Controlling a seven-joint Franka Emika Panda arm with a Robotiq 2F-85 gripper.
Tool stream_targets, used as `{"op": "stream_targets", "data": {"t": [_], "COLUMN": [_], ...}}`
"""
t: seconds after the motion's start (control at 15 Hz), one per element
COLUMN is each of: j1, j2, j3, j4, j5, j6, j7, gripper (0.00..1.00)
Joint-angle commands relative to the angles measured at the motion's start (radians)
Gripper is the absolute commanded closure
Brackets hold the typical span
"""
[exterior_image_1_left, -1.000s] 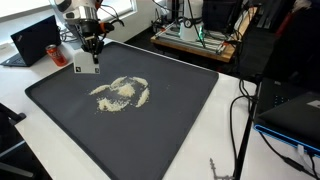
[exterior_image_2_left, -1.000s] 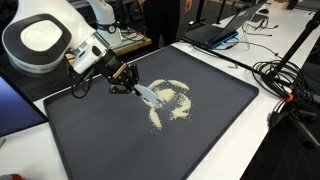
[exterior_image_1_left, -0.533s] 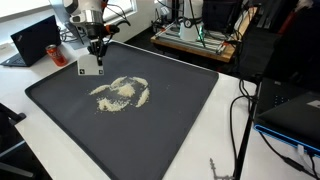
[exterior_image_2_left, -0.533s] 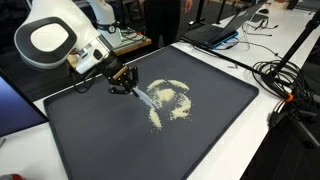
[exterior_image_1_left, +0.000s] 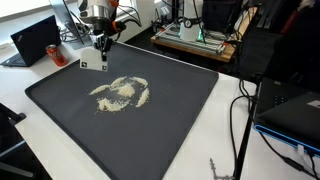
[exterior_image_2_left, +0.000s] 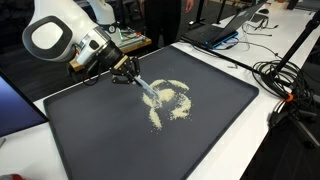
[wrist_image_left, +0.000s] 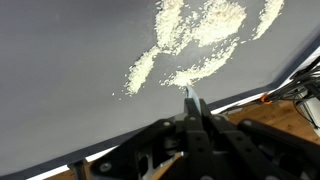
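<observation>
My pincer (exterior_image_1_left: 100, 46) is pressed together on a flat white scraper (exterior_image_1_left: 92, 63), which hangs below the fingers with its broad face toward the camera in an exterior view. In both exterior views the scraper sits over the dark grey mat (exterior_image_1_left: 170, 130), on the arm's side of a loose pile of pale grains (exterior_image_1_left: 120, 92). From the opposite angle, the pincer (exterior_image_2_left: 127, 75) tilts the scraper (exterior_image_2_left: 148, 92) down toward the grains (exterior_image_2_left: 170, 100), its lower edge close by them. I can't tell if it meets the mat (exterior_image_2_left: 110, 140).

In the wrist view I see the scraper (wrist_image_left: 190, 97) edge-on as a thin sliver. The grains (wrist_image_left: 200, 40) are spread in curved streaks ahead of it on the mat (wrist_image_left: 60, 80). A laptop (exterior_image_1_left: 35, 40) and a red can (exterior_image_1_left: 54, 50) stand on the table beyond the mat.
</observation>
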Motion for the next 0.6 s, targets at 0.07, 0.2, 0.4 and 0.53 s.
{"op": "stream_targets", "data": {"t": [0.07, 0.2, 0.4, 0.53], "j1": [-0.092, -0.117, -0.222, -0.24], "j2": [-0.046, -0.039, -0.046, -0.056], "j3": [0.062, 0.075, 0.186, 0.207], "j4": [-0.193, -0.248, -0.318, -0.363], "j5": [0.179, 0.245, 0.263, 0.261], "j6": [0.062, 0.115, 0.126, 0.125], "j7": [-0.211, -0.292, -0.392, -0.436], "gripper": [0.99, 0.99, 0.99, 0.99]}}
